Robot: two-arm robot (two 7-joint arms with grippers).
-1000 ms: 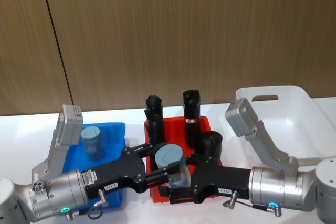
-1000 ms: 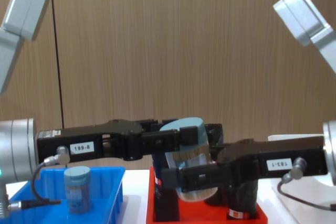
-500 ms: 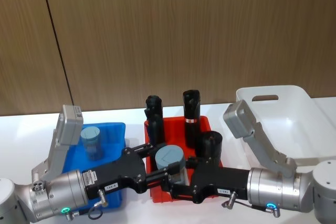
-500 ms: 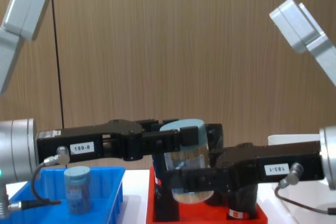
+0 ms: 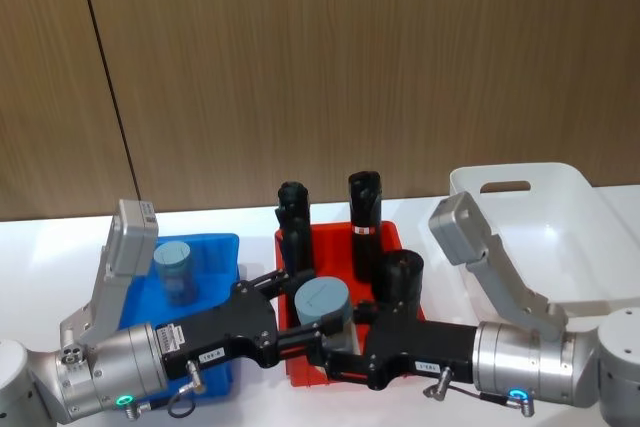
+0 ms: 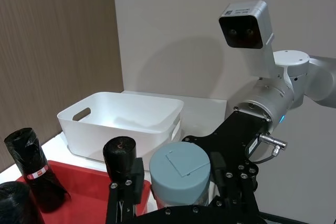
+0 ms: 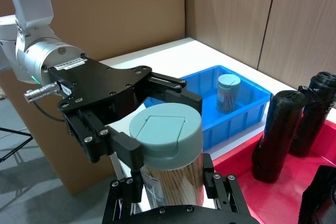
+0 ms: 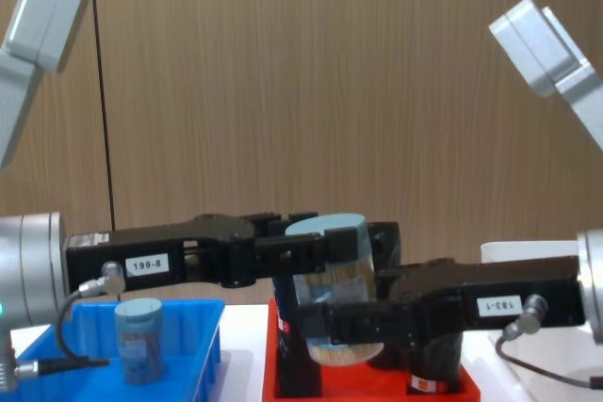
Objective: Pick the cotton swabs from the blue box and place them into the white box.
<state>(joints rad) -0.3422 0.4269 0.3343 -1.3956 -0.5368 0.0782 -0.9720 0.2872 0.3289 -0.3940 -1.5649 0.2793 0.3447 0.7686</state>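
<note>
A tub of cotton swabs [image 5: 322, 299] hangs roughly upright in the air over the front rim of the red tray [image 5: 392, 235], near the middle of the tabletop's [image 5: 45, 247] front edge, with both hands at it. The left hand [image 5: 305, 309] reaches in from the left side and is opening around the tub's upper part, its black fingers [image 7: 170, 85] letting go of the pale blue-grey lid on either side. The right hand [image 5: 345, 340] comes in from the right side, lower down, and its fingers [image 8: 350, 315] press against the clear body below the lid, swab sticks showing through the plastic. A second tub [image 5: 175, 269] stands upright in the blue box [image 5: 218, 265], which sits toward the tabletop's left edge. The white box [image 5: 560, 215] stands toward the right edge, well apart from the held tub. Several black rolls [image 5: 365, 202] with red labels stand in the red tray, behind the two hands.
</note>
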